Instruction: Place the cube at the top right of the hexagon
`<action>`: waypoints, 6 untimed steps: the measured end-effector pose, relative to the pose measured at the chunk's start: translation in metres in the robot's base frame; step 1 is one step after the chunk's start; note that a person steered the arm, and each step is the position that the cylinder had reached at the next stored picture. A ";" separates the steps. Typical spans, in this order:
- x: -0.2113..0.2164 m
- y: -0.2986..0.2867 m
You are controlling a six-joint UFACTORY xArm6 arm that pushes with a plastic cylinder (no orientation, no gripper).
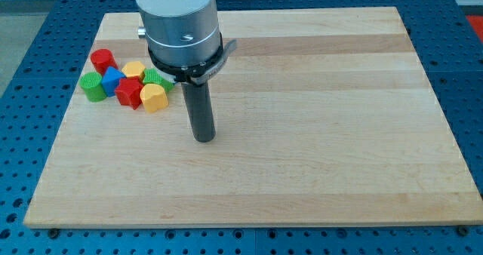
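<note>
Several small blocks lie bunched at the board's left side. A blue block (pixel 113 80) that looks like a triangle sits in the middle of the bunch. A yellow block (pixel 133 70), perhaps the hexagon, touches its upper right. Around them are a red block (pixel 103 59) at the top, a round green block (pixel 93 87) at the left, a red block (pixel 130 93) and a yellow heart-like block (pixel 153 98) at the bottom, and a green block (pixel 158 79) partly hidden behind the arm. My tip (pixel 204 139) rests on the board to the right of the bunch and below it, apart from every block.
The wooden board (pixel 317 134) lies on a blue perforated table (pixel 30 74). The arm's wide grey body (pixel 179 29) hangs over the board's upper left and hides part of it.
</note>
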State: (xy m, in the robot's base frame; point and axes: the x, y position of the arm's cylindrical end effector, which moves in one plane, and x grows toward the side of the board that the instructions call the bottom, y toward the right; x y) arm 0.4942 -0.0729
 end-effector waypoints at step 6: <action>-0.041 -0.188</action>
State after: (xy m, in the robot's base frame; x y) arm 0.4534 -0.2604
